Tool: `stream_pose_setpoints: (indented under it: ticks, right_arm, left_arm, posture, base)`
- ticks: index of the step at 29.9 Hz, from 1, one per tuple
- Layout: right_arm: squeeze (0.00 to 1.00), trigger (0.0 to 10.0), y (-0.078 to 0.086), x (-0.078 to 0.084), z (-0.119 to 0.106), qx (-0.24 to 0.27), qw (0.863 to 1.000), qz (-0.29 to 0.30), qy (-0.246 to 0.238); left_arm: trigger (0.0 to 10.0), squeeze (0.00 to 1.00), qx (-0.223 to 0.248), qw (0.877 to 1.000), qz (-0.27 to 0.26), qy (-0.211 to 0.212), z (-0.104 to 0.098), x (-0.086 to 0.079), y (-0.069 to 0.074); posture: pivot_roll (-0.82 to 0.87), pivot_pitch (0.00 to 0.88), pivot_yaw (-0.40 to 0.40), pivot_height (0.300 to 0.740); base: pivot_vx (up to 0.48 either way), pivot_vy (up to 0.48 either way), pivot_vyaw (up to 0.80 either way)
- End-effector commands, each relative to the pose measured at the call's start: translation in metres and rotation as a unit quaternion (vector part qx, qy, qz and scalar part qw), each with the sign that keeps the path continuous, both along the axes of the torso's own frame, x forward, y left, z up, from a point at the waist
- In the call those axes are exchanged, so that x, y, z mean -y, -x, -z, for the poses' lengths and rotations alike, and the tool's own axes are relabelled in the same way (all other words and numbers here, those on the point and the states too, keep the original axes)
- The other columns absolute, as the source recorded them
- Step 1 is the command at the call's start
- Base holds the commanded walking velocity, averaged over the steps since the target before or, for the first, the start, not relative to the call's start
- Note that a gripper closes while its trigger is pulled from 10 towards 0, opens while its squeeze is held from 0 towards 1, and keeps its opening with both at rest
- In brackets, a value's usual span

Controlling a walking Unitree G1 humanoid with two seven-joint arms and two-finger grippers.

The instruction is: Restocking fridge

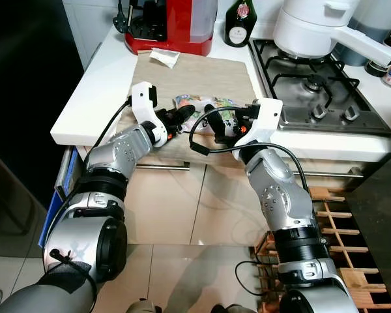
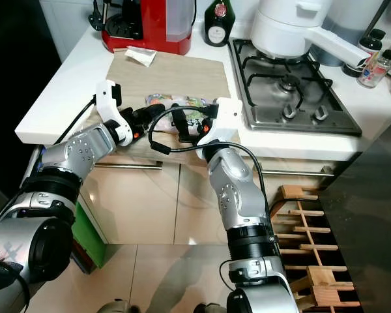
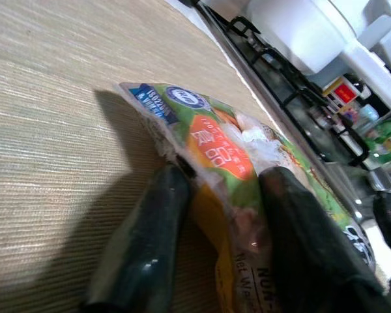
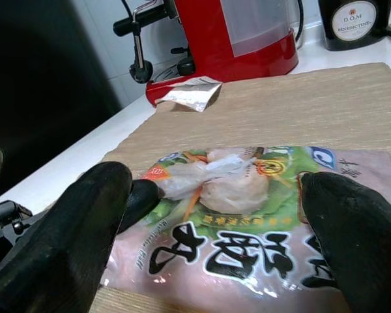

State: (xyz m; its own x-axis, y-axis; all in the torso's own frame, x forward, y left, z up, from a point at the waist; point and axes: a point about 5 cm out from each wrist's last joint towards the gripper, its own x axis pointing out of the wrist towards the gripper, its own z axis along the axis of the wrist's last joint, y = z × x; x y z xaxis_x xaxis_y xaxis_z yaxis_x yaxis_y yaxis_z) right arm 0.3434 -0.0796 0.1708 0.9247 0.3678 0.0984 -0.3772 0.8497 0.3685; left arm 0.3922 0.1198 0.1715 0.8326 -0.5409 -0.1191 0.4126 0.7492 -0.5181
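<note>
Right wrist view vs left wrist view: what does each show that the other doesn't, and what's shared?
Right wrist alone: the red coffee machine, a dark bottle and a torn wrapper behind the mat.

Left wrist alone: the gas hob with a white pot, and the left gripper with a finger on each side of the packet's edge.

Shared: the frozen food packet on the woven mat.

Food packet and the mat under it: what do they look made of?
The food packet looks like thin glossy plastic film: it wrinkles, shines, and shows its contents through a clear patch. The mat looks like woven fibre or textured vinyl, matte beige with fine ribbing; which one is unclear.
</note>
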Motion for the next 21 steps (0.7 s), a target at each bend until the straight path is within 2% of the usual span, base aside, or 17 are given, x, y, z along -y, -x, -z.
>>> stream_pose_setpoints:
  ticks: [1, 4, 5, 6, 9, 14, 19, 20, 21]
  right_arm:
    - [0.00, 10.0, 0.001, 0.007, 0.005, -0.006, 1.000, 0.015, -0.007]
    - [0.00, 10.0, 0.002, 0.007, 0.006, -0.006, 1.000, 0.017, -0.007]
    - [0.00, 10.0, 0.001, 0.007, 0.006, -0.005, 1.000, 0.019, -0.007]
    - [0.00, 10.0, 0.001, 0.007, 0.006, -0.005, 1.000, 0.019, -0.007]
    - [0.00, 10.0, 0.001, 0.008, 0.006, -0.005, 1.000, 0.020, -0.006]
    - [0.00, 10.0, 0.001, 0.008, 0.007, -0.007, 1.000, 0.021, -0.004]
    - [0.00, 10.0, 0.001, 0.009, 0.007, -0.006, 1.000, 0.022, -0.003]
    - [0.00, 10.0, 0.001, 0.009, 0.007, -0.005, 1.000, 0.023, -0.002]
    - [0.00, 10.0, 0.001, 0.011, 0.007, -0.004, 1.000, 0.029, 0.000]
  left_arm:
    - [0.0, 0.00, -0.016, 1.000, 0.009, 0.020, 0.009, 0.003, 0.003]
    - [0.0, 0.00, 0.016, 0.997, -0.002, 0.071, -0.008, -0.002, 0.000]
    - [0.0, 0.00, 0.054, 0.992, -0.018, 0.111, -0.029, -0.009, -0.003]
    - [0.0, 0.00, 0.054, 0.992, -0.018, 0.111, -0.029, -0.009, -0.003]
    - [0.0, 0.00, 0.102, 0.983, -0.044, 0.147, -0.055, -0.019, -0.005]
    - [0.0, 0.00, 0.162, 0.972, -0.076, 0.149, -0.077, -0.028, -0.002]
    - [0.0, 0.00, 0.186, 0.968, -0.086, 0.143, -0.082, -0.029, 0.001]
    - [0.0, 0.00, 0.193, 0.967, -0.090, 0.139, -0.084, -0.029, 0.003]
    - [0.0, 0.00, 0.205, 0.968, -0.092, 0.108, -0.087, -0.027, 0.005]
  posture:
    - [0.02, 0.024, -0.022, 0.740]
    - [0.02, 0.026, -0.022, 0.740]
    - [0.02, 0.028, -0.021, 0.740]
    - [0.02, 0.028, -0.021, 0.740]
    - [0.02, 0.032, -0.021, 0.740]
    - [0.02, 0.033, -0.022, 0.740]
    - [0.02, 0.032, -0.022, 0.740]
    - [0.02, 0.031, -0.020, 0.740]
    - [0.02, 0.030, -0.019, 0.740]
  base:
    - [0.000, 0.000, 0.00]
    - [0.000, 0.000, 0.00]
    - [0.000, 0.000, 0.00]
    - [0.000, 0.000, 0.00]
    - [0.000, 0.000, 0.00]
    - [0.000, 0.000, 0.00]
    - [0.000, 0.000, 0.00]
    - [0.000, 0.000, 0.00]
    - [0.000, 0.000, 0.00]
